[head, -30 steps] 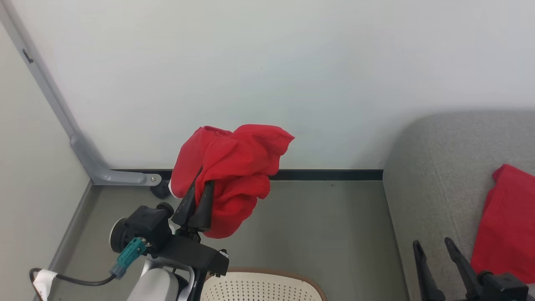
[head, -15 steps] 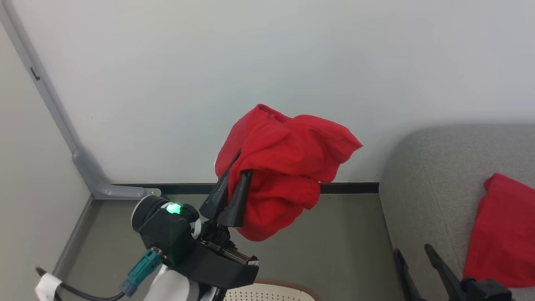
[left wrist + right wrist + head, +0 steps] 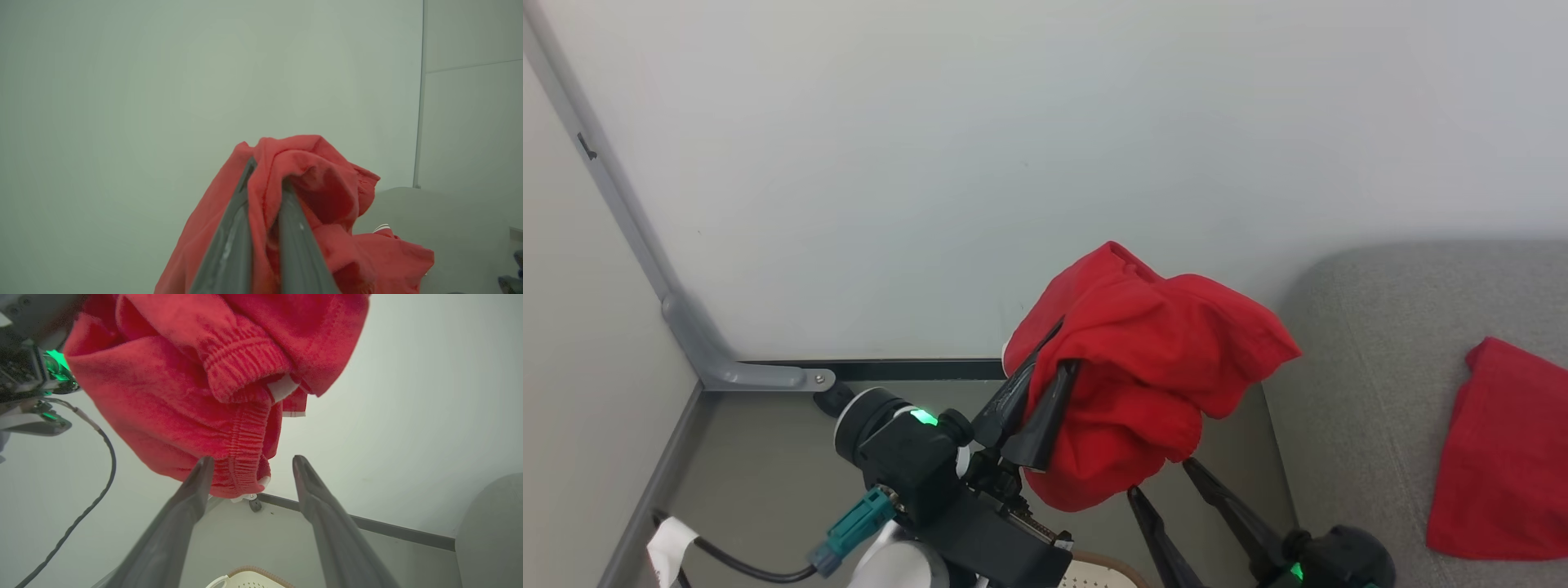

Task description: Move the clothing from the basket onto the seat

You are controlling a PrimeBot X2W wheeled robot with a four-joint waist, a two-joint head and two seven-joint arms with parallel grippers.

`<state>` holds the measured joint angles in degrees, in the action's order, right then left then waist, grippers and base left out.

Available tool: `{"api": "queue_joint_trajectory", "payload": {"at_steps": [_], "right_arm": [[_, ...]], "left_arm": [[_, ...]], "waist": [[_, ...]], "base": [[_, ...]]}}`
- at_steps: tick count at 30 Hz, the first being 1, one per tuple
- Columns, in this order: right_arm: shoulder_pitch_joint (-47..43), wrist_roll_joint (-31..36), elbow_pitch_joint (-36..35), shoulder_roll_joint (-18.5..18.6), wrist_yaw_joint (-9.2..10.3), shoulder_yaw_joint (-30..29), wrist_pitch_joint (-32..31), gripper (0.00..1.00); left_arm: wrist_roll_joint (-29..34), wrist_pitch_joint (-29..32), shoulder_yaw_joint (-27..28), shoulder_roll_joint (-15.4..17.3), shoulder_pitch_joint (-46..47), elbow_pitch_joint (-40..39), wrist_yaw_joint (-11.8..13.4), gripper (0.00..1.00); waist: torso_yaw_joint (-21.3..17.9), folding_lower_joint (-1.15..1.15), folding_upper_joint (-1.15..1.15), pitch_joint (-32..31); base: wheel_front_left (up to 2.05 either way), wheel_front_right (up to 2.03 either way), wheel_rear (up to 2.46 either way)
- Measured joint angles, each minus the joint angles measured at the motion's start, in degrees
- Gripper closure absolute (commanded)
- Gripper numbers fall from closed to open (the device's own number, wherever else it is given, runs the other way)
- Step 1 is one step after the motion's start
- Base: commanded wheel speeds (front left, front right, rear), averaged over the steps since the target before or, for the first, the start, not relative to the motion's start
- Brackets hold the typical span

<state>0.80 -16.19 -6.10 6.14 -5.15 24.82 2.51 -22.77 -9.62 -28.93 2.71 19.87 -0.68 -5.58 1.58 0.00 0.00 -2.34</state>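
Observation:
My left gripper [image 3: 1066, 343] is shut on a bunched plain red garment [image 3: 1152, 384] and holds it in the air in front of the wall, just left of the grey seat [image 3: 1372, 367]. In the left wrist view the fabric [image 3: 327, 196] is pinched between the two fingers, and a bit of white trim shows low down. My right gripper [image 3: 1160, 476] is open right below the hanging cloth; in its wrist view the garment's lower hem [image 3: 245, 473] hangs between the spread fingertips. A second red garment [image 3: 1503, 457] lies on the seat. A sliver of the basket [image 3: 249, 580] shows at the bottom.
A pale wall stands close behind, with a dark baseboard [image 3: 915, 369] and a grey metal bracket [image 3: 727, 371] in the left corner. Grey floor [image 3: 768, 457] lies between the corner and the seat. A black cable [image 3: 743, 563] trails from my left wrist.
The left gripper has carried the red garment rightward to the seat's edge. The right gripper has moved left and up under the hanging cloth. The head view shifted slightly.

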Motion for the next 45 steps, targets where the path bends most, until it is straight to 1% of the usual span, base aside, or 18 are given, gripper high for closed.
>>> {"api": "queue_joint_trajectory", "payload": {"at_steps": [5,10,21,22,23,24,35,38,39,40,41,42,43,45], "right_arm": [[3.4,-0.2,1.0,-0.8,-0.91,3.9,-0.7,0.00],[7.4,-2.0,2.9,-2.1,-1.42,8.3,-1.1,0.00],[12.0,-5.1,6.5,-2.2,-1.49,12.3,-0.5,0.00],[12.0,-5.2,6.7,-2.2,-1.49,12.6,-0.4,0.07],[12.3,-5.5,7.0,-2.2,-1.49,12.7,-0.4,0.72],[12.6,-5.6,7.2,-2.2,-1.49,12.9,-0.3,1.00],[13.9,-7.2,8.5,-2.2,-1.76,13.2,1.9,1.00],[14.0,-7.2,8.8,-2.2,-1.76,12.6,2.2,1.00],[14.0,-7.2,8.8,-2.2,-1.76,12.4,2.5,1.00],[14.2,-7.2,9.0,-2.2,-1.77,12.0,2.6,1.00],[14.4,-7.2,9.1,-2.1,-1.77,11.6,2.7,1.00],[14.7,-7.2,9.2,-2.0,-1.77,11.1,2.7,1.00],[15.1,-7.2,9.4,-1.8,-1.77,10.7,3.0,1.00],[15.5,-7.2,9.4,-1.2,-1.76,9.6,3.2,1.00]], "left_arm": [[-1.4,1.0,-2.0,0.0,1.0,0.1,0.0,1.00],[-1.5,1.7,-2.8,0.0,1.1,-0.2,0.0,1.00],[-2.3,2.5,-3.6,0.1,1.1,-0.1,0.1,1.00],[-2.3,2.6,-3.6,0.1,1.1,-0.1,0.1,1.00],[-2.4,2.8,-3.7,0.1,1.1,-0.1,0.2,1.00],[-2.4,3.0,-3.7,0.1,1.1,-0.1,0.4,1.00],[-2.8,3.6,-4.5,0.1,1.1,-0.4,0.6,1.00],[-2.8,4.0,-4.6,0.1,0.9,-1.0,1.1,1.00],[-2.8,4.1,-4.6,0.2,0.8,-1.6,1.1,0.90],[-2.8,4.1,-4.6,0.4,0.8,-1.8,1.1,0.61],[-2.8,4.5,-4.7,0.6,0.7,-2.1,1.4,0.50],[-2.8,4.6,-4.7,0.8,0.5,-2.3,1.6,0.05],[-2.8,4.6,-4.8,1.0,0.0,-2.6,1.6,0.00],[-2.8,4.8,-5.2,1.1,-1.1,-3.1,1.6,0.00]], "waist": [[0.6,0.00,0.00,-0.1],[1.1,0.00,0.00,-0.1],[2.3,0.00,0.00,-0.1],[2.3,0.00,0.00,-0.1],[2.3,0.00,0.00,-0.1],[2.3,0.00,0.00,-0.1],[2.1,0.00,0.00,-0.1],[1.9,0.00,0.00,0.0],[1.7,0.00,0.00,0.0],[1.5,0.00,0.00,0.1],[1.3,0.00,0.00,0.1],[1.1,0.00,0.00,0.2],[0.8,0.00,0.00,0.3],[0.3,0.00,0.00,0.5]], "base": [[0.00,0.00,0.00],[0.00,0.00,0.00],[0.00,0.00,0.00],[0.00,0.00,0.00],[0.00,0.00,0.00],[0.00,0.00,0.00],[0.00,0.00,0.00],[0.00,0.00,0.00],[0.00,0.00,0.00],[0.00,0.00,0.00],[0.00,0.00,0.00],[0.00,0.00,0.00],[0.00,0.00,0.00],[0.00,0.00,0.00]]}}
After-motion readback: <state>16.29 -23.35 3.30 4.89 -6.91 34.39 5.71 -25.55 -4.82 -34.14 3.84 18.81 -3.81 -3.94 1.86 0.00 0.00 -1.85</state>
